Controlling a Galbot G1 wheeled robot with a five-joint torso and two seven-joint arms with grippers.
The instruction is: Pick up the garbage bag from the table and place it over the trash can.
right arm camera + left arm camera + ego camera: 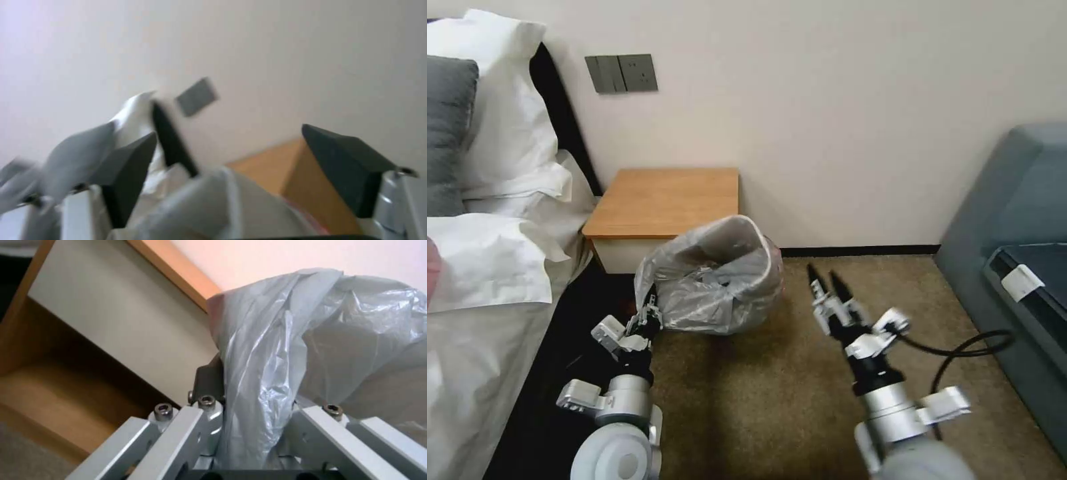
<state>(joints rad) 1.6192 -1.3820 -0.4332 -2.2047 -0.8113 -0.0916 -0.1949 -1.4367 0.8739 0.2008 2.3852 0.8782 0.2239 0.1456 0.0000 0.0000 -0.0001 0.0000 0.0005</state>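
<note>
Left claw [650,319] pinches the bag [714,280] at its seven o'clock edge, tensioning it over the can. Right claw [825,275] hangs agape and empty at three o'clock. Nightstand [664,200] stands at twelve.

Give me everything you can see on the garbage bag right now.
The garbage bag is crinkly, translucent grey thin plastic with a pinkish-red edge showing at its right side. It is draped over the trash can held tilted above the carpet in front of the table, mouth open and billowed upward, its far rim standing high. The left gripper pinches a fold at its near-left edge. The right gripper is open beside it, apart from it.
</note>
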